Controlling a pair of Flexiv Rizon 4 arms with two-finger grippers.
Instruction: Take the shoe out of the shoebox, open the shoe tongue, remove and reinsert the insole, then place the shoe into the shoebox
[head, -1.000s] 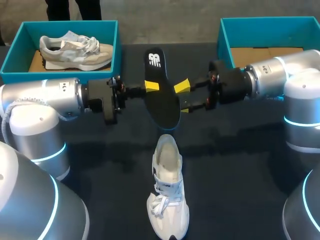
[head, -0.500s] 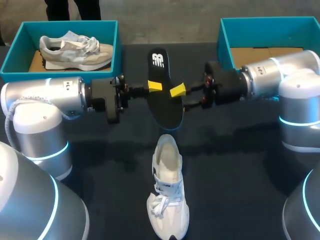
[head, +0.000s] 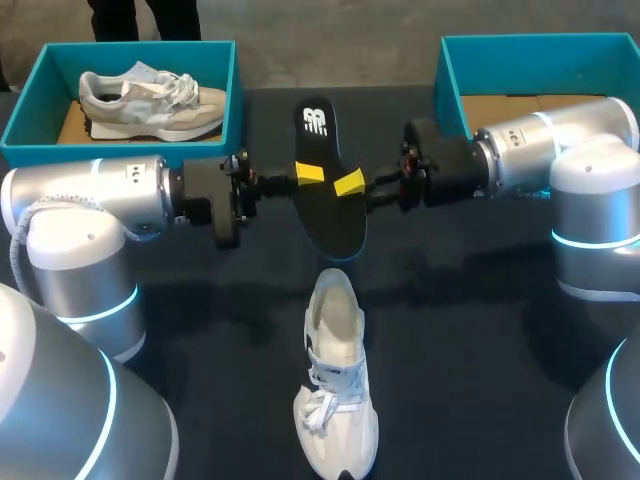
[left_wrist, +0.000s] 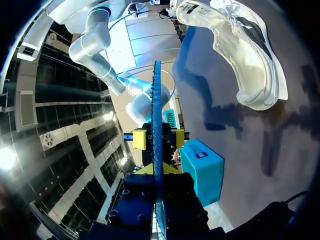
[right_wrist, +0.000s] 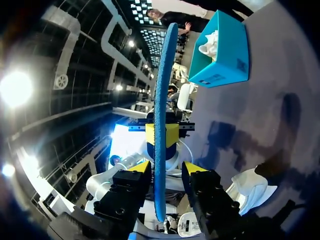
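Insole (head: 334, 222) is off the worktop (head: 480, 330), held in the air over the middle. Its printed face is up, its heel end points to the far edge, and its toe end is near the shoe's heel, not touching. Left jaws are clenched on the insole, one yellow fingertip (head: 310, 173) flat on its top face. Right jaws are closing and straddle the insole from the opposite edge, with a gap visible at the tips (right_wrist: 141, 168). White logo (head: 316, 120) on the insole's heel end. White shoe (head: 338, 400) stands upright at the middle of the front edge, toe toward that edge. Far-left shoebox (head: 236, 100) holds a second shoe (head: 150, 100). Far-right shoebox (head: 448, 85) shows a bare cardboard floor. It has a small side label (left_wrist: 202, 155), print too small to read.
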